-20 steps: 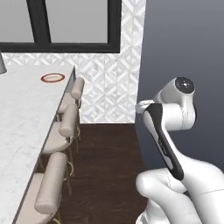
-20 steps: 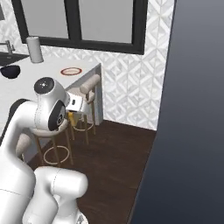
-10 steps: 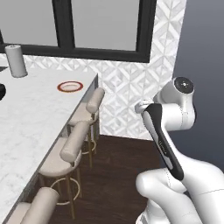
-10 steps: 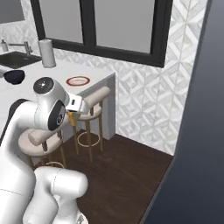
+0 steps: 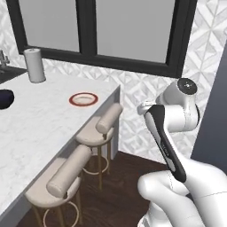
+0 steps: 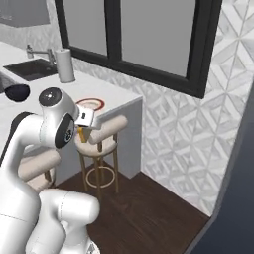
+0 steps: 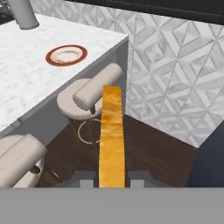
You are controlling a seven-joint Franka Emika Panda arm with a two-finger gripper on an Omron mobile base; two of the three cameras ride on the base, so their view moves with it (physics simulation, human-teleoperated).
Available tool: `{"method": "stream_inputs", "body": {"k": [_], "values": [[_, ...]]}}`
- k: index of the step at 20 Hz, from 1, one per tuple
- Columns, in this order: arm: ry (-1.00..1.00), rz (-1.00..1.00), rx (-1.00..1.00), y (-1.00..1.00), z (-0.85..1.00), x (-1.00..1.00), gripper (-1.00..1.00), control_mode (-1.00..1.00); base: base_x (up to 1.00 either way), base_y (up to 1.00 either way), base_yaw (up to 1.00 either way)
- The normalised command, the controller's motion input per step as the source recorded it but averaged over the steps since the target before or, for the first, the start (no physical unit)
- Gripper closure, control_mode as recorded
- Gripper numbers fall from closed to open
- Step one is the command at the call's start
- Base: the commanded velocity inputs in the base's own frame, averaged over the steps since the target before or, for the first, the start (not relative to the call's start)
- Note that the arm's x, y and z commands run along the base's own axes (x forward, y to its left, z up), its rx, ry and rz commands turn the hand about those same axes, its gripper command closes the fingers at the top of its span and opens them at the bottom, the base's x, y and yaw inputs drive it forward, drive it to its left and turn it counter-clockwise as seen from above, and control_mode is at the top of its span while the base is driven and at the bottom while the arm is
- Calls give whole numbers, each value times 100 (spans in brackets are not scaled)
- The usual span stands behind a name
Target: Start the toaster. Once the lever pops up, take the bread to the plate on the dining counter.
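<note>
You are carrying the bread (image 7: 112, 135) edge-on, clamped between the jaws of the gripper (image 7: 112, 177); it is hanging over the floor by the stools (image 7: 89, 94), short of the plate (image 7: 66, 55) on the dining counter (image 7: 26, 78); toast is likely light, stiff and crumbly; keep gripping its lower edge gently.

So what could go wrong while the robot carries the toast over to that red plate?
The golden-orange bread slice is pinched by only its bottom edge between the dark fingers, so it might slip onto the dark wood floor. The beige padded stools stand between it and the white marble counter, so the arm could bump them reaching the red-rimmed plate.
</note>
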Motion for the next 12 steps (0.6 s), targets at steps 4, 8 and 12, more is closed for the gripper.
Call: {"method": "stream_inputs", "body": {"k": [4, 8, 12], "values": [[0, 0, 0, 0, 0, 0, 100, 100, 100, -71, 38], [0, 0, 0, 0, 0, 0, 100, 100, 100, -86, 35], [0, 0, 0, 0, 0, 0, 100, 100, 91, -93, 42]]}}
